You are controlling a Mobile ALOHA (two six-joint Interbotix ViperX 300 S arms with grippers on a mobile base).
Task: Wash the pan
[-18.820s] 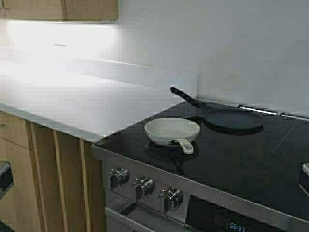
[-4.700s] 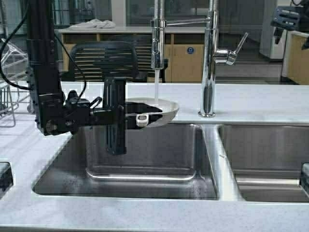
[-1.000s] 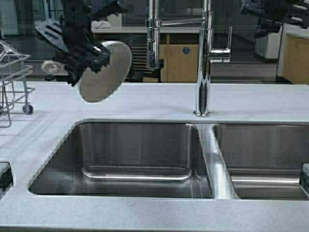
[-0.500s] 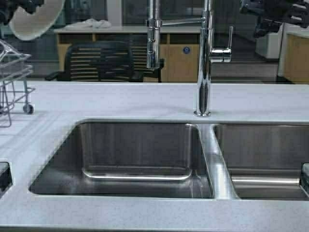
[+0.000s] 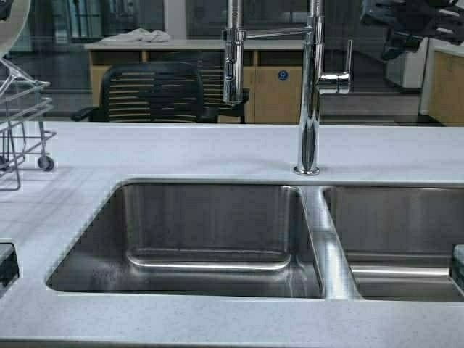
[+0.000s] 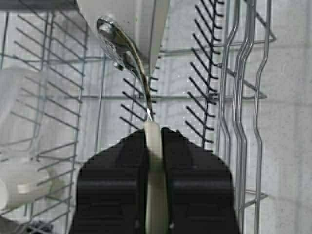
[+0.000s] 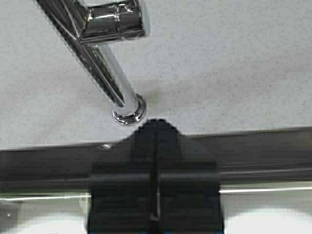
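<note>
The cream pan shows only as a sliver at the top left corner of the high view (image 5: 13,32). In the left wrist view its body (image 6: 129,22) is tilted on edge over the wire dish rack (image 6: 229,97). A shiny metal bracket (image 6: 122,48) joins it to the cream handle (image 6: 152,170). My left gripper (image 6: 153,134) is shut on that handle, one black finger on each side. My right gripper (image 7: 156,126) is shut and empty, raised above the faucet base (image 7: 128,110). The right arm (image 5: 413,22) is at the top right.
The tall chrome faucet (image 5: 310,87) stands behind the divider of the double steel sink (image 5: 312,232), with no water running. The dish rack (image 5: 18,123) stands on the counter at the left, holding white cups (image 6: 19,187). A black chair (image 5: 152,90) is behind the counter.
My left arm has carried the pan farther left, from above the counter to over the dish rack, and it has almost left the high view. The right arm has hardly moved since the pan was above the counter.
</note>
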